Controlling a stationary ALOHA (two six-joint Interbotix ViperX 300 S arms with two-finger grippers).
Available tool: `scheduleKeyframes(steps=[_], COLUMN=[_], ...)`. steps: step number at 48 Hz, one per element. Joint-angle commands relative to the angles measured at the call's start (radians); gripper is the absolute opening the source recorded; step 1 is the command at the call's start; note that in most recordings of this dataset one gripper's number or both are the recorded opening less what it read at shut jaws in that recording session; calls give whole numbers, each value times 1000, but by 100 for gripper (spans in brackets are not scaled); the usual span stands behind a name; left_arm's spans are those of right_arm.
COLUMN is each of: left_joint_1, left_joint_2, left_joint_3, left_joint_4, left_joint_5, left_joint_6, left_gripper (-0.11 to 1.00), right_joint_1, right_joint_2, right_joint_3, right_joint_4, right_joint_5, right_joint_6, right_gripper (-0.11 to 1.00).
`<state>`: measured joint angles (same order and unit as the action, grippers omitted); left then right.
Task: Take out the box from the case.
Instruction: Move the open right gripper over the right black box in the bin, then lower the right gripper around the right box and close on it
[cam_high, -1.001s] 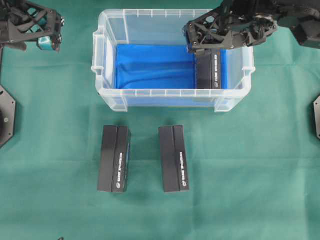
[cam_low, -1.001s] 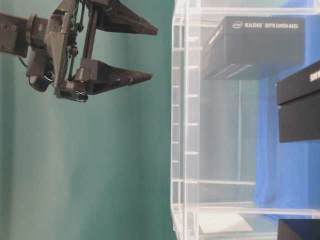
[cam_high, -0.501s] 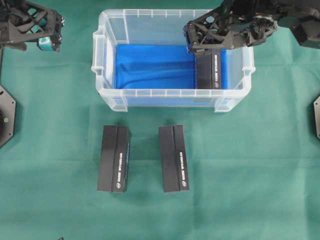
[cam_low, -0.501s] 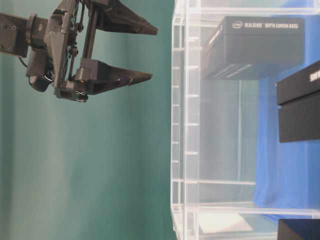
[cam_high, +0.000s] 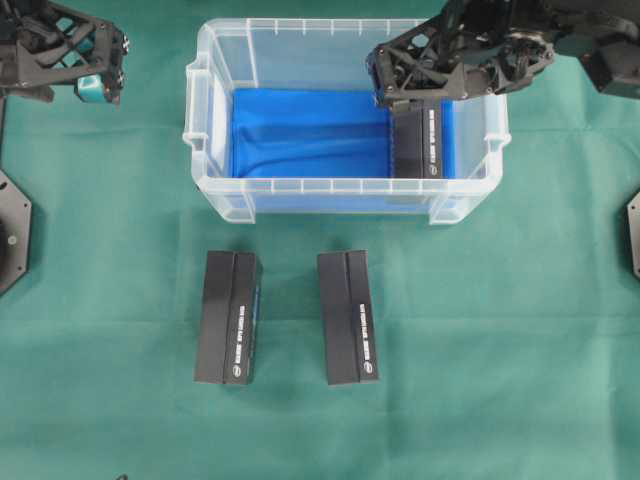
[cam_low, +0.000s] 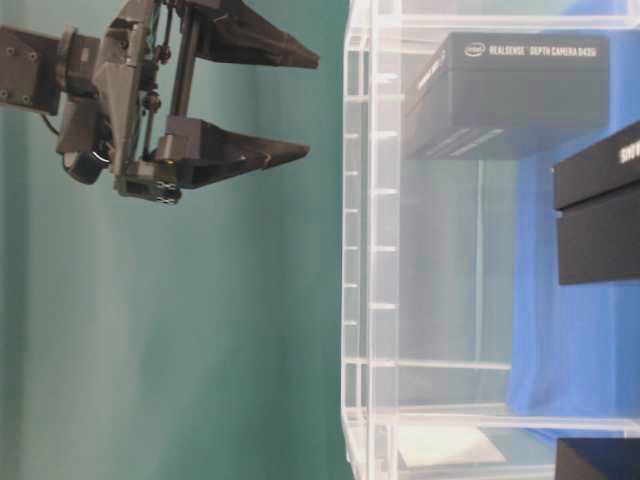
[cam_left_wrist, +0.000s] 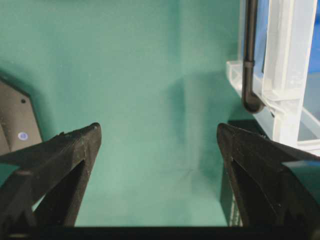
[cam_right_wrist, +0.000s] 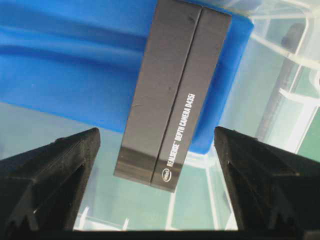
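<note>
Right wrist view shows the right claw (cam_right_wrist: 157, 185) spread wide above the box (cam_right_wrist: 175, 90), which lies on the blue cloth (cam_right_wrist: 65, 75) at the right end of the case (cam_high: 203, 160); it should straddle the long sides squarely before closing. Lettering reads "REALSENSE DEPTH CAMERA D435I". The left claw (cam_left_wrist: 157, 165) hangs open outside

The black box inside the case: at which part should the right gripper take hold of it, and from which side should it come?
Probably from above. The box lies flat on the blue cloth, near the right wall of the case, so its sides are hard to reach. The open right gripper is already over it; closing on the two long edges, across the narrow width, seems best.
</note>
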<state>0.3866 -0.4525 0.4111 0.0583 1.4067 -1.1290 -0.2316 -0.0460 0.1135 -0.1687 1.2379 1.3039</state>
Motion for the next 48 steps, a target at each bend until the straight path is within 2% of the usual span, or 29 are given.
scheduleKeyframes(steps=[1,31,48], left_joint_1=[-8,-25,-44], left_joint_2=[-11,-5,-3], left_joint_3=[-11,-14,-14], left_joint_4=[-2,-2,-2], left_joint_5=[-3,-3,-3], left_joint_6=[-2,-2,-9], left_gripper=[98,98,98], right_joint_1=[3,-3,-26], right_joint_2=[-5,11,51], right_joint_3=[-3,118,173], right_joint_4=[0,-2,-2], right_joint_5=[-6,-146,-239], right_joint_6=[2,37,34], right_gripper=[91,91,91])
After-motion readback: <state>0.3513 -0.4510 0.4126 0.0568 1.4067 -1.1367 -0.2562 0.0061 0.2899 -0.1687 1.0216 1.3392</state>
